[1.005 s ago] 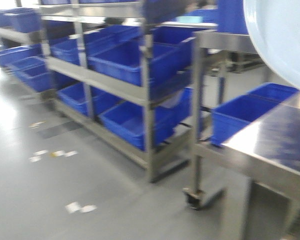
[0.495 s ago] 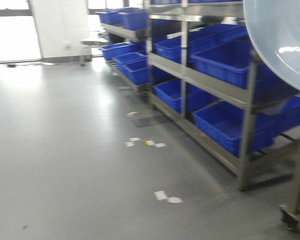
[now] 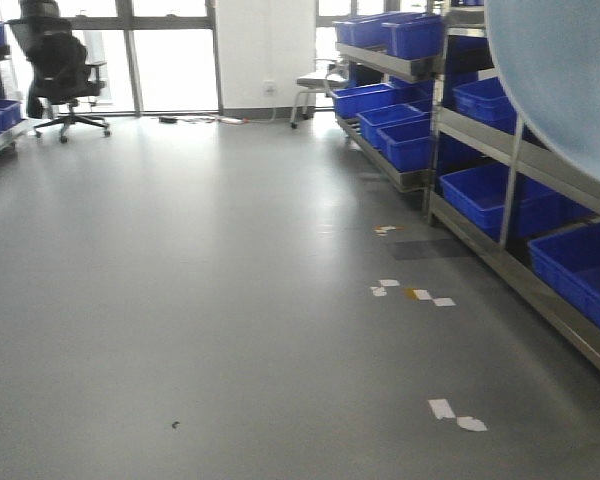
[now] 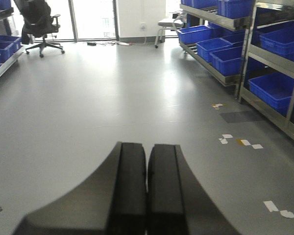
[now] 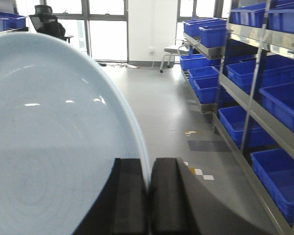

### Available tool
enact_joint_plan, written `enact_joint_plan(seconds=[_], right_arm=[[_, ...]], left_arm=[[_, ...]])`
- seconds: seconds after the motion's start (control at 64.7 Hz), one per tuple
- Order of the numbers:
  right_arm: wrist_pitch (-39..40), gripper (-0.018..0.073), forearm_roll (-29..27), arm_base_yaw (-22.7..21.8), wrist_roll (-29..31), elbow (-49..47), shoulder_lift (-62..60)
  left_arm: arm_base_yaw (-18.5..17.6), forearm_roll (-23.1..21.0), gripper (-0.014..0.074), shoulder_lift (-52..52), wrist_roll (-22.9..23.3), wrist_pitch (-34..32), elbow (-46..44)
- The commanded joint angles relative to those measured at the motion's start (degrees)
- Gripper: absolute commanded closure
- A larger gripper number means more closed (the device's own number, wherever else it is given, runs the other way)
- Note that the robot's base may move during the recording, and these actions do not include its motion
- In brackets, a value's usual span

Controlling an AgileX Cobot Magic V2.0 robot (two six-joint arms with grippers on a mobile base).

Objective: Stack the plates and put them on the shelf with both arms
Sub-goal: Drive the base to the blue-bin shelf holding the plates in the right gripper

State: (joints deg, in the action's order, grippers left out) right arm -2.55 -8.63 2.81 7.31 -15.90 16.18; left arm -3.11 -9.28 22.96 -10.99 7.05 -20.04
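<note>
Beside the long steel shelving rack (image 3: 514, 175) loaded with blue plastic bins (image 3: 480, 195), I see the large pale bluish-white glossy round plate (image 5: 54, 137) held up in the air, standing nearly on edge. My right black gripper (image 5: 148, 171) has its two jaws pressed in on the plate's raised rim. The rim runs down into the slit between them, so the claw is clamped on the plate. From the front camera the plate's curved edge fills the upper corner, in front of the rack's upper shelves. I cannot tell whether a second plate lies against it. My left black gripper (image 4: 147, 149) has its jaws drawn fully together with nothing between them. It hangs over the grey floor (image 4: 112, 98), well apart from the rack. White tape scraps (image 3: 415, 292) lie on the floor near the rack's foot. A black office chair (image 3: 60, 65) stands well apart from the rack, by the bright windows (image 3: 170, 60).
</note>
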Motion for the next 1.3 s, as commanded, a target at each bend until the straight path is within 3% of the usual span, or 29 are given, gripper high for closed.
enact_joint_plan(seconds=[0.0,1.283], right_arm=[[5.86,0.0503,-0.40,-0.36,0.29,-1.76,0.37],[5.86,0.0503,-0.40,-0.36,0.29,-1.76,0.37]], left_arm=[[0.02,-0.50,0.0514,0.44,0.17,-4.92,-1.84],[0.02,-0.50,0.0514,0.44,0.17,-4.92,-1.84]])
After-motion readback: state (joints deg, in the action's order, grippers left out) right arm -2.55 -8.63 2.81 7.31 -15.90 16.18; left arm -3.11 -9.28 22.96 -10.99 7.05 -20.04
